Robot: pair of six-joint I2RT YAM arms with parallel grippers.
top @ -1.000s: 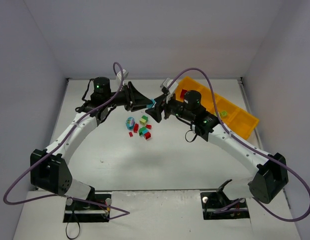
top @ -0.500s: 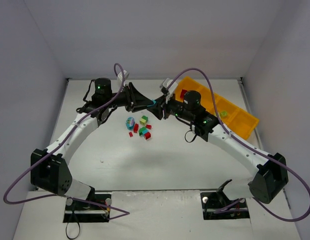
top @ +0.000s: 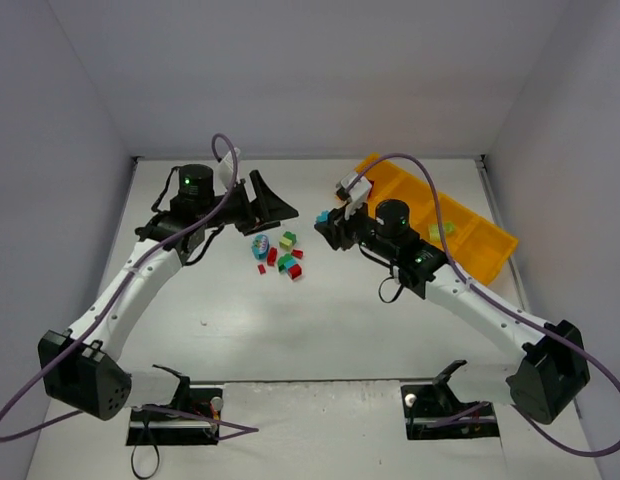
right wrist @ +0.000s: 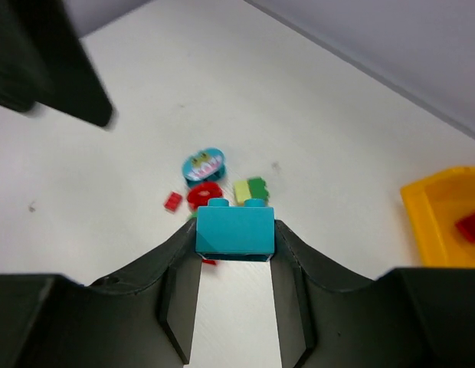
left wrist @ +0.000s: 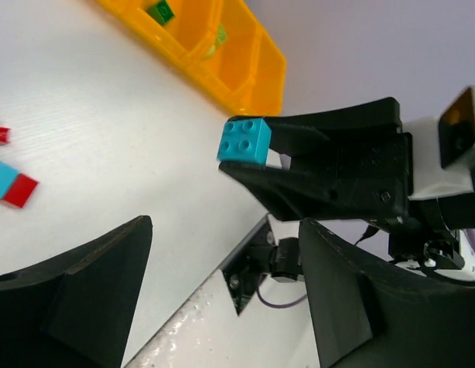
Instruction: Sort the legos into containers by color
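The right gripper is clamped on a small teal-blue plastic brick, raised above the white table. The left gripper is spread open, empty. Loose coloured plastic bricks are scattered nearby, left of the long orange-yellow plastic tray.

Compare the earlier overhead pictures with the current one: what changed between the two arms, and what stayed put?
The left gripper let go of the teal brick and drew back leftward, jaws open. The right gripper closed on that brick and carries it slightly right, toward the tray. The loose bricks and the tray did not move.
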